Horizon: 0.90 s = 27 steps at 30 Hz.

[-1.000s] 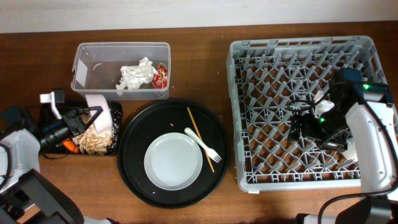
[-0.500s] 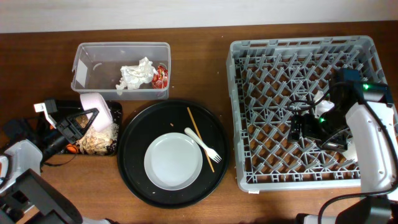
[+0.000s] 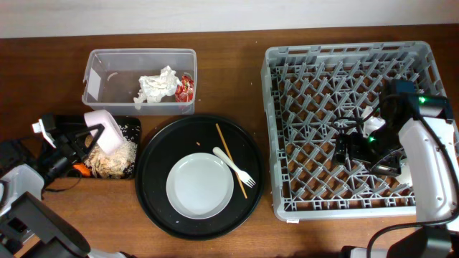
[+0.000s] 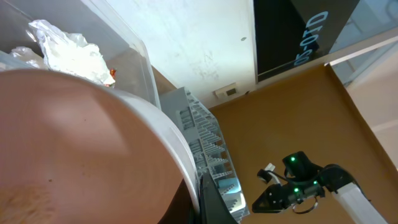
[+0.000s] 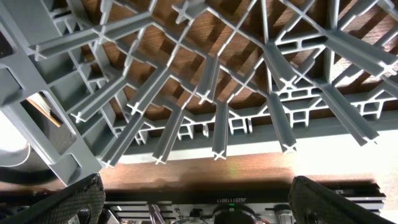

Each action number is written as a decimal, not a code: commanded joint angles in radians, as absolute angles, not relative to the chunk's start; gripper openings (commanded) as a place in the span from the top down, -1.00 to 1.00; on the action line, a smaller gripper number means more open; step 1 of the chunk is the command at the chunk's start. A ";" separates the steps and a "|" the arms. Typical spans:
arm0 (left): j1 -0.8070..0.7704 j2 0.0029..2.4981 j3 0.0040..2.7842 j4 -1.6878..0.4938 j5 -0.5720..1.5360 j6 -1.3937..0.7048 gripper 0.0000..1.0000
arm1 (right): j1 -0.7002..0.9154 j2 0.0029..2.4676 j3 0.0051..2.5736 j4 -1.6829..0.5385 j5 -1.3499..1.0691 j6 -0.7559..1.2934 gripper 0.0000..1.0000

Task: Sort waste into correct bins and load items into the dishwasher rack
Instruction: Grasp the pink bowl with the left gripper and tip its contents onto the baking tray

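Two bins already hold waste: the crumpled white paper napkin (image 3: 156, 87) and small red shiny wrapper (image 3: 186, 87) lie in the clear plastic rectangular tub (image 3: 97, 75), beige crumbly scraps (image 3: 115, 161) in the shallow black rectangular tray (image 3: 135, 122). Your left gripper (image 3: 87, 137) clamps the cream round bowl (image 3: 105, 129), tilted over that tray; your right gripper (image 3: 348, 149) hangs spread and empty above the large grey plastic dishwasher rack (image 3: 344, 50). The white round plate (image 3: 201, 188) and white plastic fork (image 3: 237, 166) wait unloaded. The right wrist view shows those parted fingers (image 5: 62, 199); overhead shows them too
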State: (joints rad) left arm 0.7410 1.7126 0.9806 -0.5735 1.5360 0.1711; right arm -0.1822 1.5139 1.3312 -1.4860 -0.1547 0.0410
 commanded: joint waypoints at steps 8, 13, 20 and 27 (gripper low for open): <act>0.744 1.735 0.984 -0.561 1.544 0.043 1.00 | -0.176 1.512 1.333 -1.492 -0.146 0.030 -0.97; 0.754 1.726 0.989 -0.511 1.520 0.017 1.00 | -0.176 1.512 1.333 -1.490 -0.146 0.030 -0.97; 0.745 1.720 0.987 -0.519 1.575 0.004 1.00 | -0.176 1.512 1.333 -1.489 -0.146 0.030 -0.97; 0.623 1.588 0.996 -0.535 1.575 0.084 0.99 | -0.176 1.512 1.333 -1.486 -0.146 0.030 -0.97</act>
